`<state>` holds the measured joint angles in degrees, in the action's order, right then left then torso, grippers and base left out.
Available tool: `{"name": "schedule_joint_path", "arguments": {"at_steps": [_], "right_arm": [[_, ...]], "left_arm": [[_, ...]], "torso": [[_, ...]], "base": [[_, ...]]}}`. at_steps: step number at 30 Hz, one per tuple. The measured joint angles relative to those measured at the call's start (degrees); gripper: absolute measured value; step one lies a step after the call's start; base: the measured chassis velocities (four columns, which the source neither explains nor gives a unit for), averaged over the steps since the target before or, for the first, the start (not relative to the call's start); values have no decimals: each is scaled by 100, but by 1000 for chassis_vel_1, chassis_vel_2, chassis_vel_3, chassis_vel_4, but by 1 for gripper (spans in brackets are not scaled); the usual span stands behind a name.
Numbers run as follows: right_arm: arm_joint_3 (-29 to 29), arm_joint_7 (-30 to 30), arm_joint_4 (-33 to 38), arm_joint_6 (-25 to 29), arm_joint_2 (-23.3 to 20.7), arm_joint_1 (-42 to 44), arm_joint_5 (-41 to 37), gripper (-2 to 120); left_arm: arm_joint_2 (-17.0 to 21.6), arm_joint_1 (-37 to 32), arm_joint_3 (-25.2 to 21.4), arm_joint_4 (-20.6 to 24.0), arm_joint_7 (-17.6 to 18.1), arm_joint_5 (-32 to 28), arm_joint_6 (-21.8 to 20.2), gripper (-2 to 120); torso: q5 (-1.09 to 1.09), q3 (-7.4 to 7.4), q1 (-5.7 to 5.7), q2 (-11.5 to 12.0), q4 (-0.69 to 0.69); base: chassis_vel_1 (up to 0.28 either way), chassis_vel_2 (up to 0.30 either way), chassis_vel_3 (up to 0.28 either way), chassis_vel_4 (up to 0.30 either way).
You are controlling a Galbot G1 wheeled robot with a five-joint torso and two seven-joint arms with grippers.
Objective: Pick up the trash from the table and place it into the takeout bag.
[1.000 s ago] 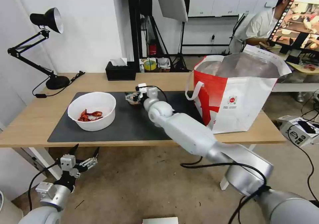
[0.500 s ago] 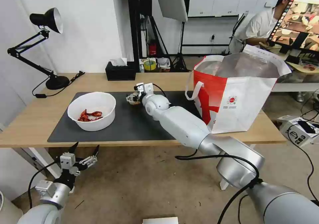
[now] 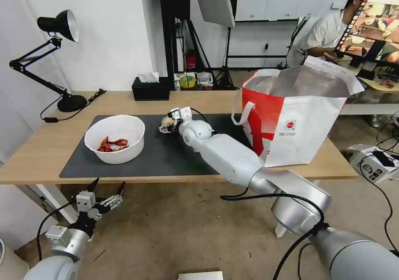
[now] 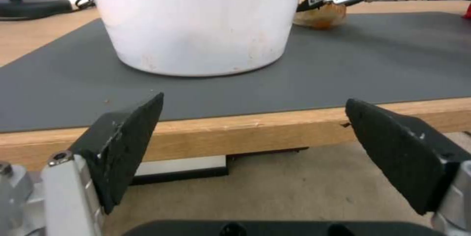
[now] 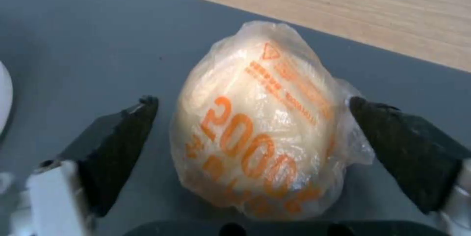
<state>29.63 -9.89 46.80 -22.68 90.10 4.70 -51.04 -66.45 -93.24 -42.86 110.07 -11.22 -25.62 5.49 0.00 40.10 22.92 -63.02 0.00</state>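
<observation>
The trash I can see is a small plastic-wrapped cream-coloured lump (image 3: 168,122) (image 5: 255,125) lying on the dark grey mat (image 3: 166,157), and a white bowl (image 3: 116,157) (image 4: 196,19) holding red shells. My right gripper (image 3: 165,126) (image 5: 252,102) is down at the lump, open, with one finger on each side of it. Below the table's (image 3: 41,147) front edge, my left gripper (image 3: 108,184) (image 4: 254,100) hangs open and holds nothing. The white-and-red takeout bag (image 3: 299,122) stands open at the right end of the table.
A black desk lamp (image 3: 58,26) and its base occupy the table's far left corner. A black tissue box (image 3: 150,89) sits at the back edge. The lump lies between the bowl and the bag. A person sits at a monitor behind the bag.
My right gripper has come down a little closer to the mat, so the lump now sits between its fingers. The left arm has barely moved.
</observation>
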Motion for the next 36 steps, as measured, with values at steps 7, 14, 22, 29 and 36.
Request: {"name": "schedule_joint_path", "arguments": {"at_steps": [7, 14, 22, 29, 36], "right_arm": [[1, -12, -20, -206, -6, 14, 46, 68], [-11, -41, 0, -212, -10, 68, 46, 43], [-88, -165, 178, -183, -51, 153, 41, 14], [-110, -349, 1042, 95, -460, 291, 124, 3], [-171, -639, 2724, 221, -1530, 619, 154, 3]], "left_arm": [[-44, -47, -10, 29, 0, 26, 18, 100], [-15, -48, -21, 53, 2, 24, 23, 100], [12, -53, -26, 71, 7, 19, 24, 100], [29, -61, -40, 112, 15, 2, 24, 100], [28, -116, -95, 146, 19, -8, 36, 100]], "torso": [[0, 0, 0, -1, 1], [0, 0, 0, -1, 0], [0, 0, 0, -1, 0], [0, 0, 0, 0, 2], [1, 0, 0, 0, -2]], "base": [[0, 0, 0, 0], [0, 0, 0, 0], [0, 0, 0, 0], [0, 0, 0, 0], [0, 0, 0, 0]]}}
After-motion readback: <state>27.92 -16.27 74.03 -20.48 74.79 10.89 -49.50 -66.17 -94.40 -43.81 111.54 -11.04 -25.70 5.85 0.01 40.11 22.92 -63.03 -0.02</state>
